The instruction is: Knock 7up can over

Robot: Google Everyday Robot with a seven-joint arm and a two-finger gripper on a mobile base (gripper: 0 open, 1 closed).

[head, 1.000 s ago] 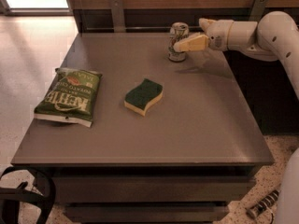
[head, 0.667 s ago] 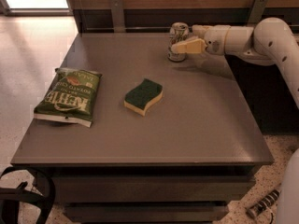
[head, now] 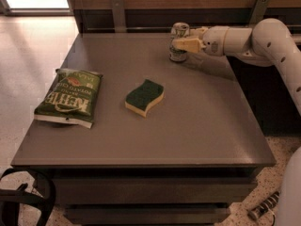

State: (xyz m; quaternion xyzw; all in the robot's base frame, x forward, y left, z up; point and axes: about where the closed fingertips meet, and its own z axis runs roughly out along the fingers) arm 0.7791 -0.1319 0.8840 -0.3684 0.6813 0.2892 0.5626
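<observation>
- Gripper (head: pixel 184 42): at the far edge of the table (head: pixel 188 135), right of centre, reaching in from the right at the end of the white arm (head: pixel 263 36). Its yellowish tip lies across the front of the 7up can (head: pixel 177 54), at about mid-height, and looks to be in contact. It is partly open and closing.
- Chip bag (head: pixel 70 98): green, lying flat near the table's left edge, well apart from the can.
- Sponge (head: pixel 145 97): green top, yellow underside, lying flat near the table's centre, between the bag and the can.
- 7up can: small cylinder, standing upright on the tabletop near the back edge. Pale silvery body with darker markings too small to read, and a silver top. Its middle band is hidden by the gripper; the base and the rim show.
</observation>
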